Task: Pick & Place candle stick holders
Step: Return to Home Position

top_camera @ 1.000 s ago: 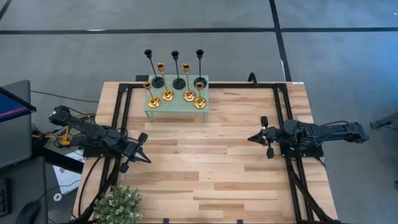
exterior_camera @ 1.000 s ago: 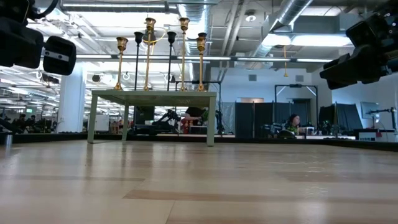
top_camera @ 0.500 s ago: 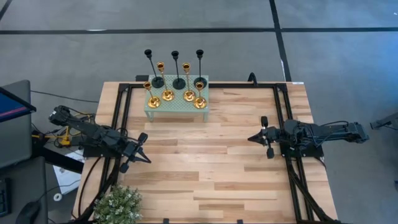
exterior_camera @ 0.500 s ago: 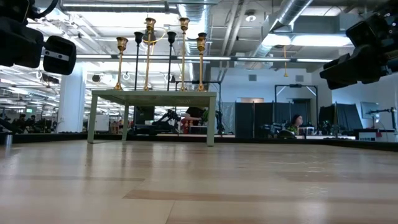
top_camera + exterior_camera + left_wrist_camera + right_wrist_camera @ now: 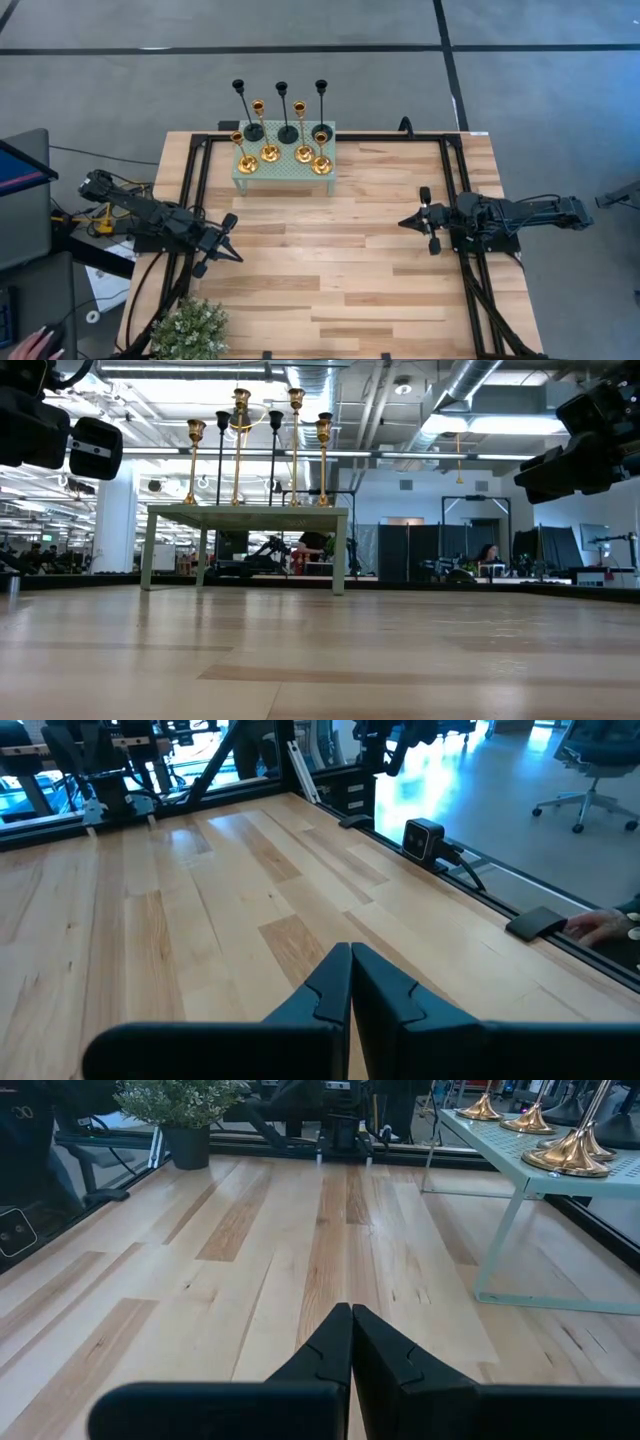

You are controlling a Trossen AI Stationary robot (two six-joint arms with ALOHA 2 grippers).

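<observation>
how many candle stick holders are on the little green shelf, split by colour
Matte black thin-stemmed metal candle stick holders: 3
Shiny gold metal candle stick holders: 4
Total: 7, all standing on the pale green perforated shelf.
The left gripper and right gripper hold none.

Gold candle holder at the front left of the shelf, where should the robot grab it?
Probably by its thin upright stem, halfway up, coming level from the open table side. The gold candle holder stands in the front row of the shelf, with the others crowded behind.
</observation>
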